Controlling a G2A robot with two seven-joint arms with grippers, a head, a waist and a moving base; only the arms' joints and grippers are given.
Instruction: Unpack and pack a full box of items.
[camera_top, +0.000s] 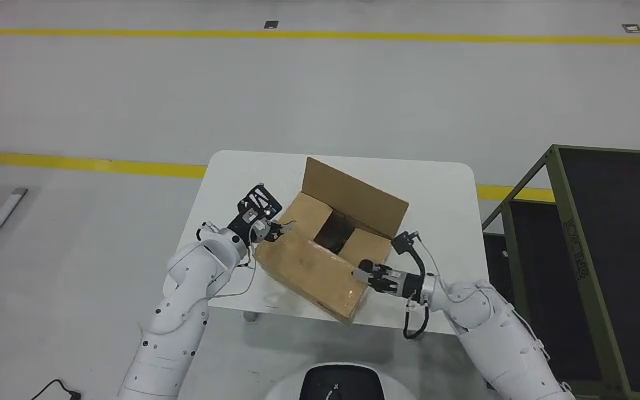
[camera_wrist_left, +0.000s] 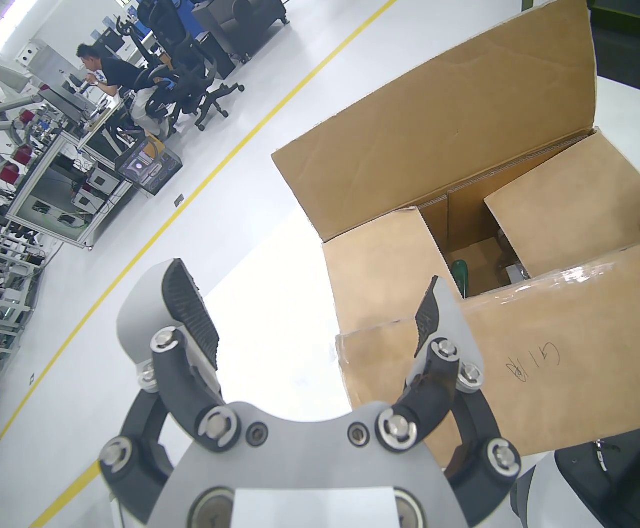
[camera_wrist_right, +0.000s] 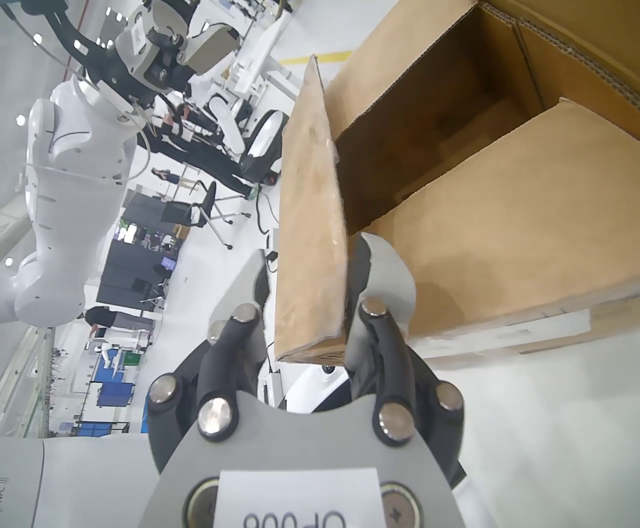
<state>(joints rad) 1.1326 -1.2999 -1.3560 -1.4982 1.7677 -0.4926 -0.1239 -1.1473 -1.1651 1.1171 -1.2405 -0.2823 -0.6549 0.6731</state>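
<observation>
Two end effectors work at one cardboard box (camera_top: 345, 215) on the white tabletop (camera_top: 440, 190). Right end effector (camera_wrist_right: 315, 295) is closing around the end corner of the box's long near flap (camera_wrist_right: 307, 200), one finger on each side. Left end effector (camera_wrist_left: 310, 295) is spread wide, grasping nothing; one fingertip (camera_wrist_left: 430, 310) sits at that flap's other corner, contact unclear. Just beyond it, a dark green item (camera_wrist_left: 461, 275) shows low inside the open box, between the short flaps.
</observation>
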